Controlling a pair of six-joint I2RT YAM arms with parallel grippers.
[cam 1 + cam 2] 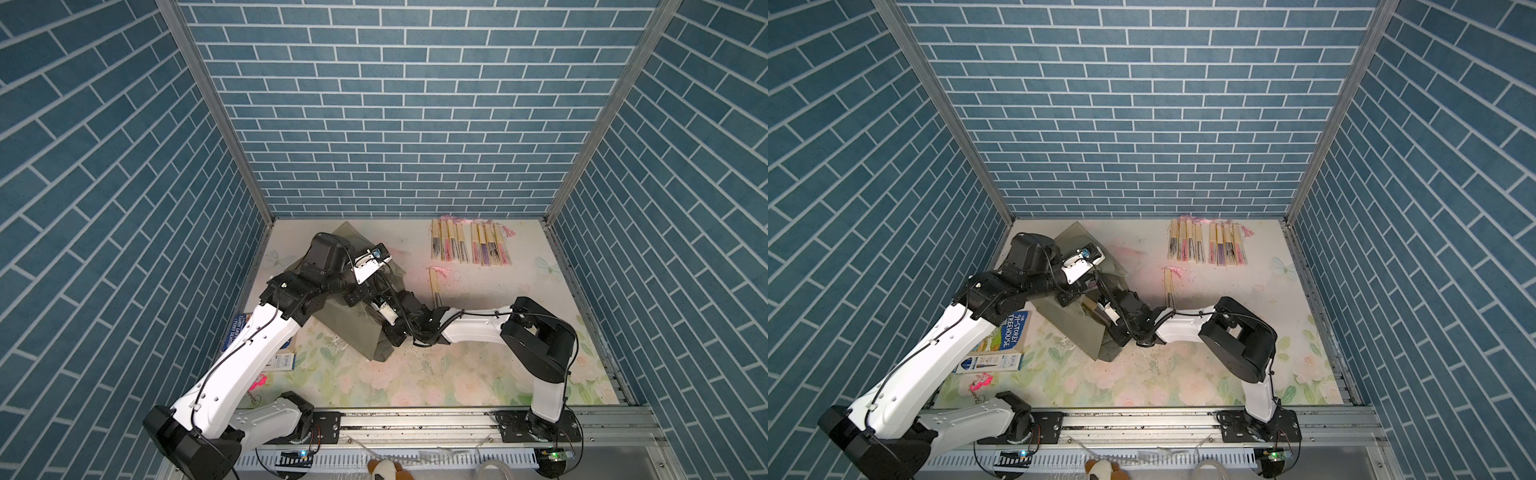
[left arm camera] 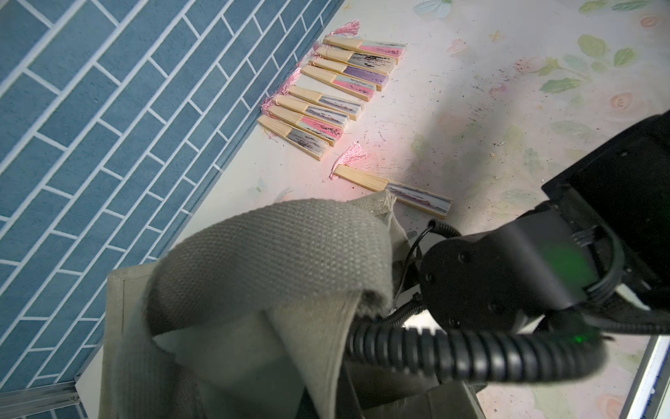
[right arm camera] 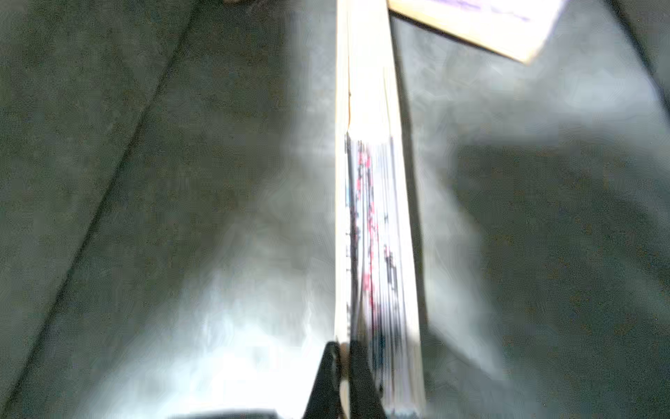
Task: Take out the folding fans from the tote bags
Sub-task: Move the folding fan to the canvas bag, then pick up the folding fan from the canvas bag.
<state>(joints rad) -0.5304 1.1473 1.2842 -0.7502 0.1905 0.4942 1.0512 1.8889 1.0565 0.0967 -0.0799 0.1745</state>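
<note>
The grey-green tote bag (image 1: pixel 345 328) stands left of centre in both top views, its mouth facing right. My left gripper (image 1: pixel 355 297) is above it, shut on the bag's strap (image 2: pixel 275 246), which loops up close in the left wrist view; the jaws themselves are hidden by fabric. My right gripper (image 3: pixel 342 366) is inside the bag, shut on the outer bamboo stick of a folding fan (image 3: pixel 377 235). A second fan (image 3: pixel 478 25) lies deeper in the bag. Several fans (image 1: pixel 469 247) lie in a row by the back wall, and one fan (image 1: pixel 436 284) lies apart, nearer the bag.
A blue book (image 1: pixel 1013 330), a flat printed box (image 1: pixel 988 362) and a pink charm on a chain (image 1: pixel 980 382) lie at the front left under my left arm. Blue brick walls close in three sides. A plush toy (image 1: pixel 1100 469) sits beyond the front rail.
</note>
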